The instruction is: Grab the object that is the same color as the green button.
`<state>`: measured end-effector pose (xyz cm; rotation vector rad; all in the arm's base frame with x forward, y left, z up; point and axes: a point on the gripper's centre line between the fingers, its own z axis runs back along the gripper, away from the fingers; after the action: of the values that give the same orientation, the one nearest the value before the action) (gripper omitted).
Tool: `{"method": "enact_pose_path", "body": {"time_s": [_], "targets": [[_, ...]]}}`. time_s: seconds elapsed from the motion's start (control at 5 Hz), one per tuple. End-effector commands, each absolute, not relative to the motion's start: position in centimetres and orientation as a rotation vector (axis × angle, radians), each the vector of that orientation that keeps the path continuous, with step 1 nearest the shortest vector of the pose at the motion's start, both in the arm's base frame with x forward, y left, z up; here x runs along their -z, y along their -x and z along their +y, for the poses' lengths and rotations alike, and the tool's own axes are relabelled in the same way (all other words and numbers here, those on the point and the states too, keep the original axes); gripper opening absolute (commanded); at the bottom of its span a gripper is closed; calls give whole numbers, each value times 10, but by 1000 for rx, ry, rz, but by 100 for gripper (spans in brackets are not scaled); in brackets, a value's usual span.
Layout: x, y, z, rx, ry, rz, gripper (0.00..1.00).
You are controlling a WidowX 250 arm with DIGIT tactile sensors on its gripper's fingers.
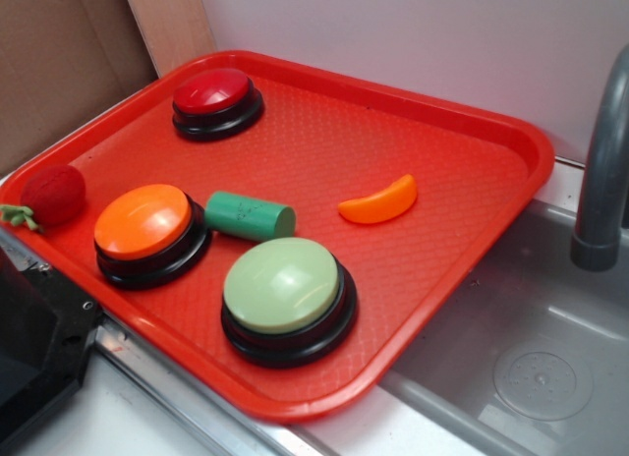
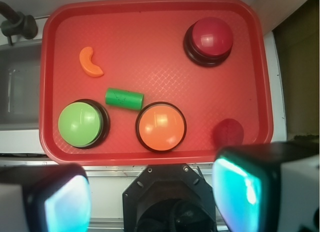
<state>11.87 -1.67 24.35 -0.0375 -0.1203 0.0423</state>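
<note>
Your target, the green cylinder (image 1: 250, 216), lies on its side on the red tray (image 1: 462, 171), untouched, in the gap between the green button (image 1: 286, 297) and the orange button (image 1: 147, 232), close to both. The orange slice (image 1: 379, 201) sits well apart to its right, the red button (image 1: 216, 101) at the far corner. In the wrist view your gripper (image 2: 150, 192) hangs wide open and empty, high above the tray's near edge. Nothing is done yet: you have the whole approach, descent and grasp left.
</note>
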Motion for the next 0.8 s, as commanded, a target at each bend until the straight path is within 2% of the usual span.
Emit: {"method": "enact_pose_path", "body": {"time_s": [0.0,0.4,0.6], "targets": [[-244,-119,-17,-42,37,-120,100],[-194,-152,-39,373,-18,-172,100],[-165,-167,-45,620,-15,-312,100]]}}
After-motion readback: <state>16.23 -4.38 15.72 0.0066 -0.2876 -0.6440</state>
